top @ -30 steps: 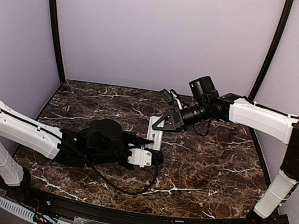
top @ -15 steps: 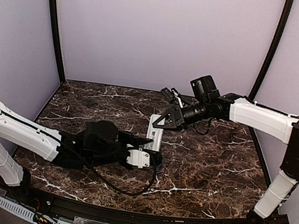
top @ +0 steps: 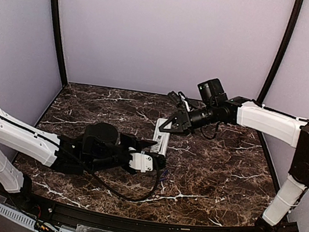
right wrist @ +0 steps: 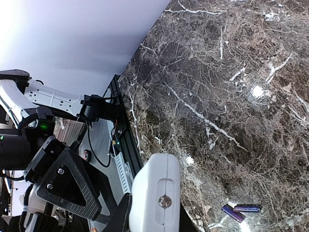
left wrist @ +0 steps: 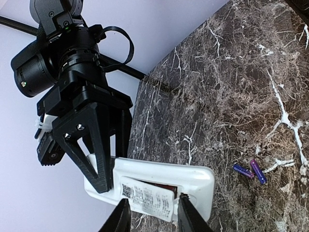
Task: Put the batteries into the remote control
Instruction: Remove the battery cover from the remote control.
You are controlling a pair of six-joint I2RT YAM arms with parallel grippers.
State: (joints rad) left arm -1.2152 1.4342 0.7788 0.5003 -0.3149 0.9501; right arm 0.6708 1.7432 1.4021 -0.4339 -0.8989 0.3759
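Where the right tool [top: 164, 130] closes, the remote control [right wrist: 154, 191] sits clamped.

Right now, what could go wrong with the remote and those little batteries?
The right hand pinches only one end of the white oblong remote control, so it might twist or slip. The two tiny purple cylinder batteries lie loose on the dark marble table; a bump could roll them.
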